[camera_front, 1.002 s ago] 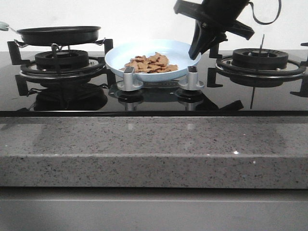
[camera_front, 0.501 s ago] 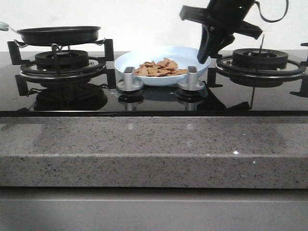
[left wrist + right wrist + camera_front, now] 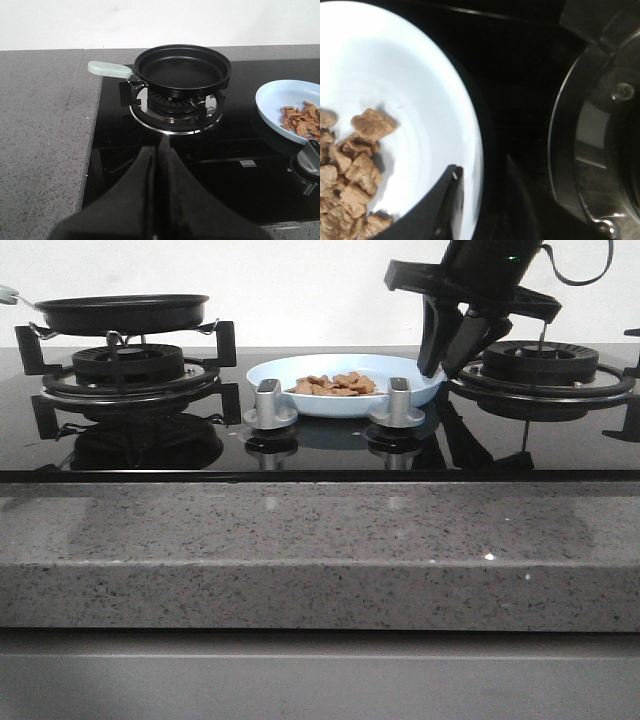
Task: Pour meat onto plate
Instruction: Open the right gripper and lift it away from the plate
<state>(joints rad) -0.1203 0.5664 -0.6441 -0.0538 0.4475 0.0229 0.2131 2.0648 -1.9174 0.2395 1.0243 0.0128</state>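
- the plate (image 3: 345, 383), pale blue and shallow, lies level on the black glass hob (image 3: 300, 450) between the two burners, just behind the two silver knobs (image 3: 268, 405)
- the meat (image 3: 337, 385) lies in a low heap of small reddish-brown pieces inside the plate, somewhat toward its left half as the front view shows it
- the right gripper (image 3: 455, 350) hangs at the plate's right edge, pointing down, its two dark fingers (image 3: 434, 340) spread a little apart
- in the right wrist view the plate's rim (image 3: 475, 165) runs through the gap between those fingers: one finger (image 3: 445, 200) is over the inside of the plate, the other (image 3: 520, 200) over the dark hob outside it
- the jaws are parted with a clear gap; whether either pad touches the rim cannot be told
- the right burner (image 3: 540, 365) stands just beside the right gripper, on its outer side
- the left gripper (image 3: 157, 165) is seen only from its own wrist camera: its two black fingers are pressed together with nothing between them, held over the near part of the hob
- the black frying pan (image 3: 122, 312) sits on the left burner (image 3: 128, 365), well apart from the plate, its pale green handle (image 3: 109, 69) pointing away from the plate
- the inside of the pan shows bare black
- a speckled grey stone counter (image 3: 320, 550) runs along the front of the hob
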